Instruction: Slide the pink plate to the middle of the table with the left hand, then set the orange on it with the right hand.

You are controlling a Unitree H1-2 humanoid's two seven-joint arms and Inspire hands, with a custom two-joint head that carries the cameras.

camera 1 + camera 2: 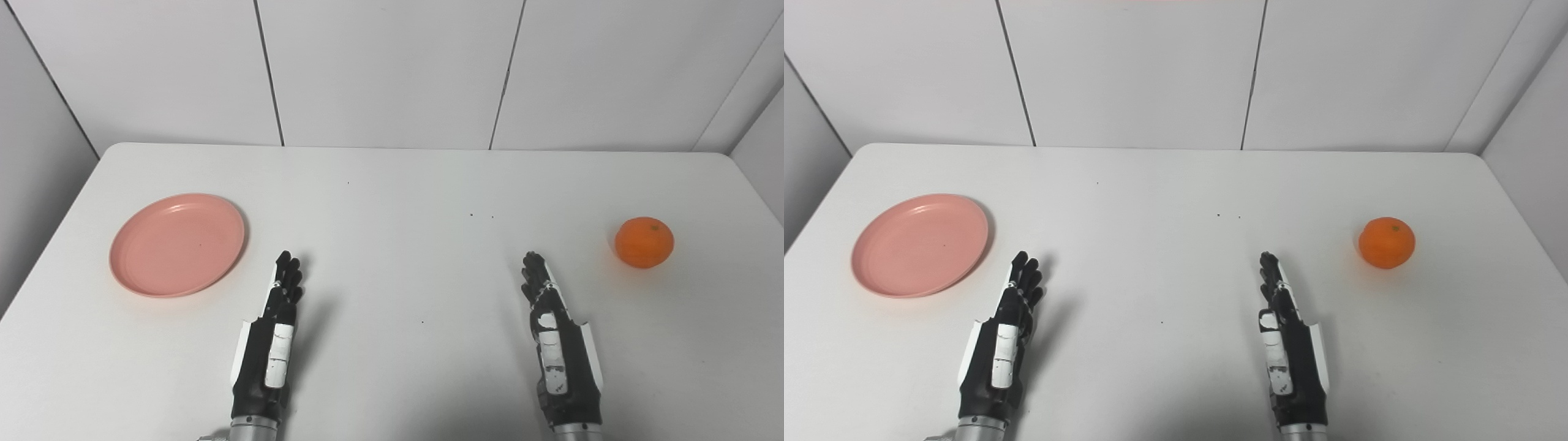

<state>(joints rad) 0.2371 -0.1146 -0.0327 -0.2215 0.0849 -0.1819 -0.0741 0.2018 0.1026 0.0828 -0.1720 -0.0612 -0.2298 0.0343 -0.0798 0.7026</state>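
Both hands are being held released over the white counter (pixel 392 184).
Pink plate (pixel 177 244) is being kept far left, orange (pixel 644 242) far right; left hand (pixel 272 334) and right hand (pixel 557 337) touching neither; grey wall panels (pixel 392 67) behind.

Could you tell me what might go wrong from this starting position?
1. The plate sits near the table's left edge; a poorly aimed push by the left hand might send it off.
2. The orange is round and could roll away when the open right hand reaches it.
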